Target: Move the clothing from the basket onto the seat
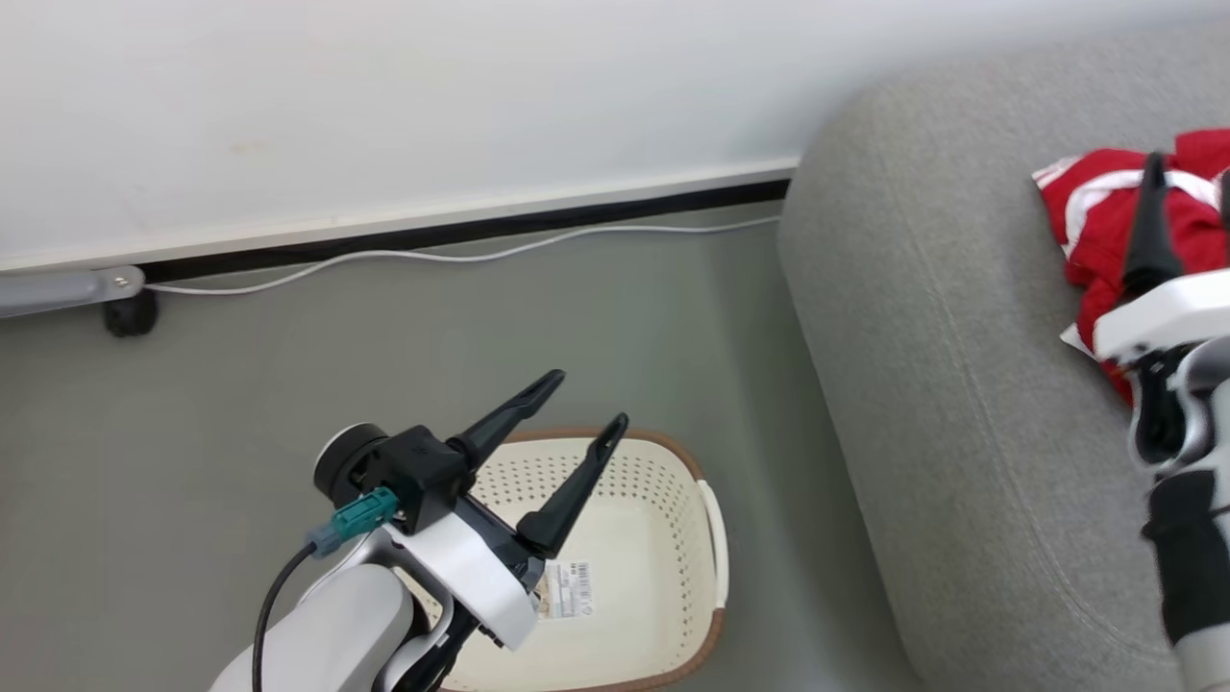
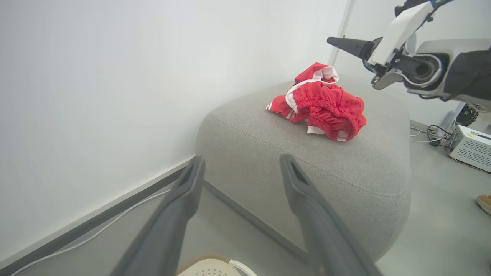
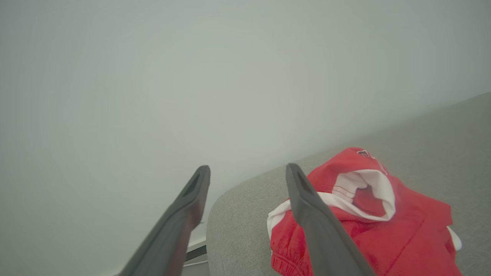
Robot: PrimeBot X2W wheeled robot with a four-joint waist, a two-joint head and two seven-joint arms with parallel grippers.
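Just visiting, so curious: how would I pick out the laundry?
Find the large grey fabric sofa beside the white wall. On top lies a crumpled heap of bright red fabric garments with white trim, vivid against grey upholstery and the cream plastic basket nearby.

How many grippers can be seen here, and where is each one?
2. The left gripper hangs open above the basket; the right gripper is open above the clothing on the seat.

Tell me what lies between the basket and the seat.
Just a strip of grey floor separates the basket from the seat, seen in the head view.
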